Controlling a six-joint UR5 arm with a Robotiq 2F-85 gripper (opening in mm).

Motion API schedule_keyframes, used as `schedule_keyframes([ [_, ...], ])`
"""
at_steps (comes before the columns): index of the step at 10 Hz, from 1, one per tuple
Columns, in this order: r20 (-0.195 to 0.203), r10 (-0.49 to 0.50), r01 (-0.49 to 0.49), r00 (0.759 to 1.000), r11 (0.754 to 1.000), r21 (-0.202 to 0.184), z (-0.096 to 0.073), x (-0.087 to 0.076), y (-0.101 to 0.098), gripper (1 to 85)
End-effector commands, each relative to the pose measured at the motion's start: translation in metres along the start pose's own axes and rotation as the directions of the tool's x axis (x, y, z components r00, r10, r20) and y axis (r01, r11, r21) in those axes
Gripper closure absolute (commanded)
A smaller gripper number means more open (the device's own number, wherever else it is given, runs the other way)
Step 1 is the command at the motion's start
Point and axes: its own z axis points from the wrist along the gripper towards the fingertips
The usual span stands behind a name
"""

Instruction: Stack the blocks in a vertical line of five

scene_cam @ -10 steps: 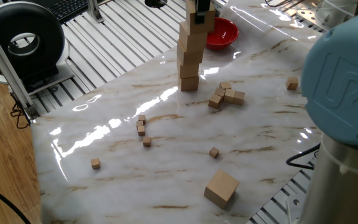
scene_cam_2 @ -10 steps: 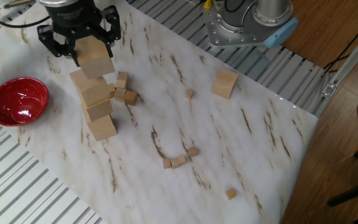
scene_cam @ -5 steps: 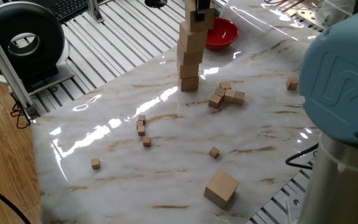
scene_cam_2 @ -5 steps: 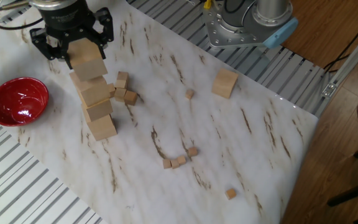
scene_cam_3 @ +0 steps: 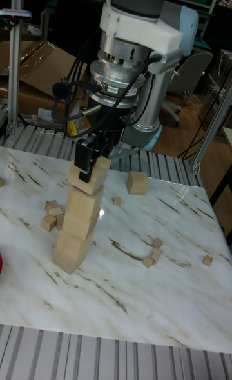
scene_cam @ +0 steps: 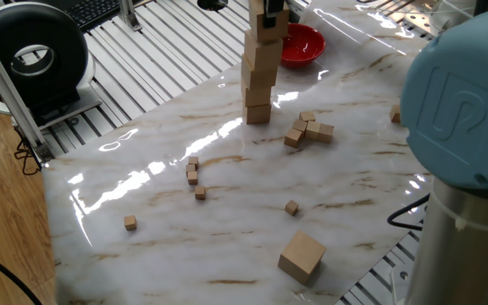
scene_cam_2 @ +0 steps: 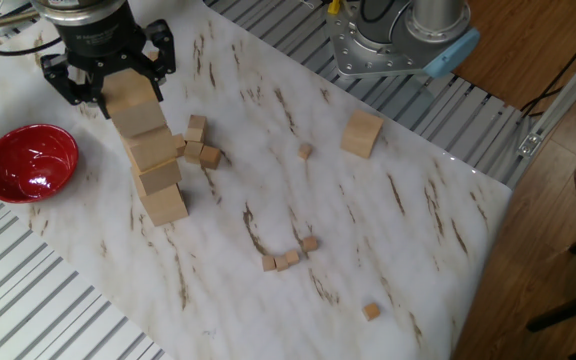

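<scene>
In one fixed view, a stack [scene_cam: 259, 72] of blocks rises on the far side of the desk [scene_cam: 227, 195], beside a red bowl [scene_cam: 302, 44]; a loose block [scene_cam: 302, 257] lies near the front edge.

In the other fixed view, the gripper [scene_cam_2: 118, 85] has its jaws pinching the top block [scene_cam_2: 133, 103].

In the tall fixed view, five blocks stand slightly staggered. Placing the fifth seems underway; next comes releasing it, then fetching the loose block.

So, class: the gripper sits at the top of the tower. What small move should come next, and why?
Probably open the gripper and lift straight up. The top block already appears to rest on the stack, which counts five, and the sixth large block lies loose on the table.
</scene>
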Motion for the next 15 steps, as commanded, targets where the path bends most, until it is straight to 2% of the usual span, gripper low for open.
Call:
schedule_keyframes([
  [1, 0.008, -0.017, 0.016, 1.000, 1.000, 0.016, -0.001, -0.007, -0.004, 49.0],
  [5, 0.036, -0.026, 0.026, 0.999, 0.999, 0.019, -0.001, -0.019, -0.004, 46.0],
  [7, 0.039, -0.022, 0.021, 0.999, 1.000, 0.014, -0.001, -0.019, -0.003, 46.0],
  [8, 0.040, -0.003, 0.003, 0.999, 1.000, -0.002, -0.001, -0.018, 0.001, 46.0],
  [9, 0.043, 0.041, -0.039, 0.998, 0.998, -0.040, -0.001, -0.017, 0.010, 46.3],
  [10, 0.052, 0.051, -0.048, 0.997, 0.997, -0.058, 0.000, -0.016, 0.013, 46.3],
  [12, 0.053, 0.054, -0.051, 0.997, 0.997, -0.056, 0.001, -0.014, 0.012, 46.7],
  [15, 0.028, 0.036, -0.036, 0.999, 0.999, -0.029, 0.001, -0.007, 0.005, 47.0],
])
